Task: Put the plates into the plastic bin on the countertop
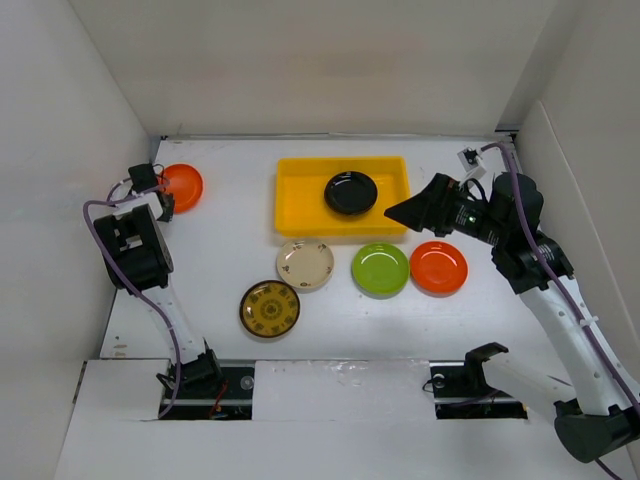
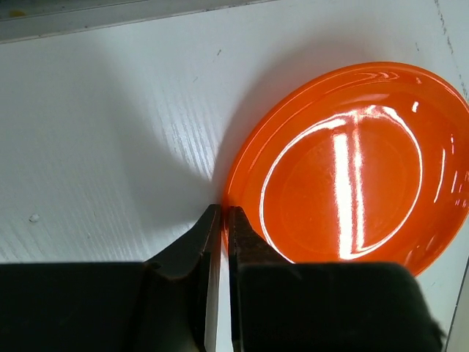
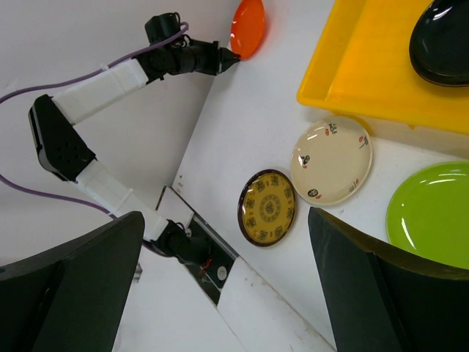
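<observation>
- Back wall (image 1: 330, 60) up there, plain white, standing upright along the far side;
- Left wall (image 1: 60, 150) and right wall (image 1: 600, 150), white too, closing in both sides; the right one has a vertical seam near the far corner;
- Grey strip (image 1: 330, 134) running along the foot of the back wall;
- White front panel (image 1: 340, 420) across the near edge; two dark cut-outs in it, one left (image 1: 235, 385), one right (image 1: 500, 405);
- Small white tag (image 1: 468, 157) near the far right corner; too small to make out;
- Tiny speck (image 2: 33, 218) on the white surface.
</observation>
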{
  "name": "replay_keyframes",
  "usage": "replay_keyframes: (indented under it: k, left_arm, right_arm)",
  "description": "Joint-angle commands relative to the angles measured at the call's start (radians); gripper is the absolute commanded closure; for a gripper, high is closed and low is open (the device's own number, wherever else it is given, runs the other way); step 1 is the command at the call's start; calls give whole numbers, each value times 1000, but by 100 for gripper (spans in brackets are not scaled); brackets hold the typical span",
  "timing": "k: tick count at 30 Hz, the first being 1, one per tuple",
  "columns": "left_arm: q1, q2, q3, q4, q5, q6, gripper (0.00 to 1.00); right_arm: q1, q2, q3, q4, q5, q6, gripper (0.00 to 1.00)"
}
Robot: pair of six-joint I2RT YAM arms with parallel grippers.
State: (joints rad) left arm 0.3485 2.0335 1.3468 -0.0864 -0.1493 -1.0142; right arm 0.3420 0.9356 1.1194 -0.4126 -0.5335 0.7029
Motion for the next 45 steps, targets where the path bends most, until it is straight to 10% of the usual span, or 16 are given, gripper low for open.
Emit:
replay_keyframes:
  k: [1, 3, 12, 23, 37, 45]
  left_arm:
    - [0, 36, 29, -58, 39, 48, 87]
    - [0, 45, 29, -49, 48, 48, 62]
    - [0, 56, 43, -36, 67, 48, 48]
    - [0, 126, 160, -141, 34, 71, 100]
    - [-256, -412, -20, 92, 60, 144, 100]
    - [-664, -286, 251, -47, 134, 315, 100]
  right_arm:
    - [8, -17, 45, 9, 15, -19, 1]
    - [8, -17, 45, 9, 24, -19, 1]
    - [8, -8, 36, 9, 24, -19, 1]
    - [8, -8, 54, 9, 35, -28, 1]
    - [-11, -9, 60, -12, 104, -37, 1]
    - [-78, -20, -79, 54, 156, 18, 1]
